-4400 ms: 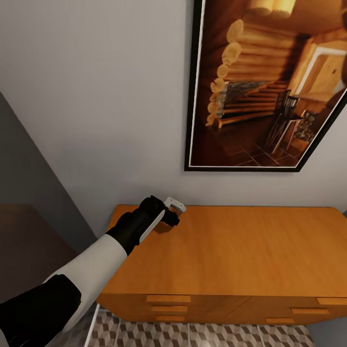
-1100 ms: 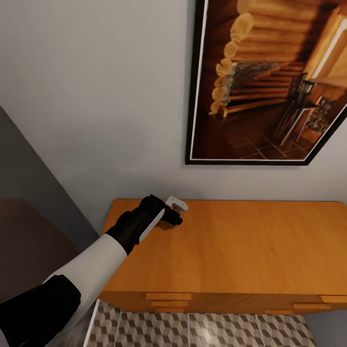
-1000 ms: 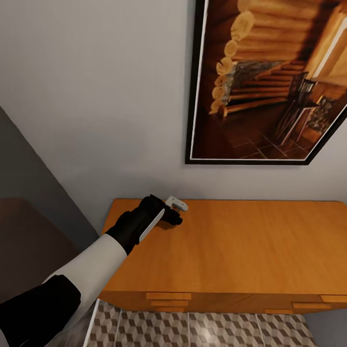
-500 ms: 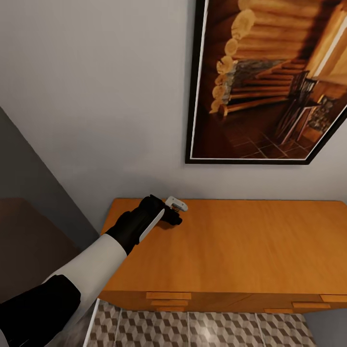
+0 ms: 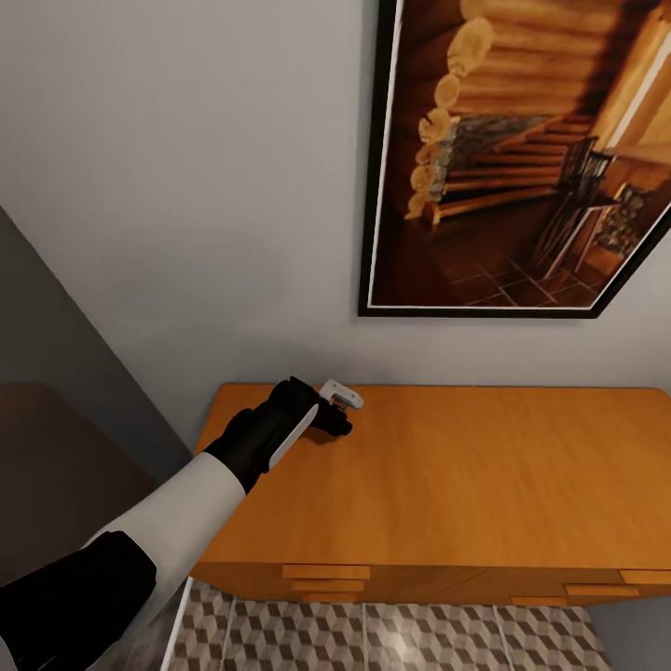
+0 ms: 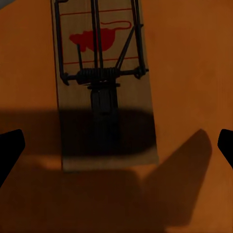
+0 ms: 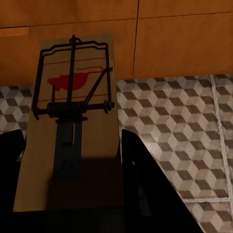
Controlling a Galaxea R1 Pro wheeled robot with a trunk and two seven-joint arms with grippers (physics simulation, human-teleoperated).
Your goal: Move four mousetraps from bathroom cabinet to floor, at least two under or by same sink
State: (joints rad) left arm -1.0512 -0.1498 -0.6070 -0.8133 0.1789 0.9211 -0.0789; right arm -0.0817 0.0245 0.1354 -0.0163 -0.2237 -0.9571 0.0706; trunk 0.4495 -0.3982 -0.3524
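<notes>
From the head camera, the left gripper (image 5: pixel 341 408) hangs over the orange cabinet top (image 5: pixel 485 475). In the left wrist camera, a mousetrap (image 6: pixel 103 82) lies flat just ahead, between its wide-open fingertips (image 6: pixel 9 150); it needs to drop and squeeze. The right gripper (image 7: pixel 73 194) pinches another mousetrap (image 7: pixel 73 136) above the bathroom floor (image 7: pixel 179 126).
</notes>
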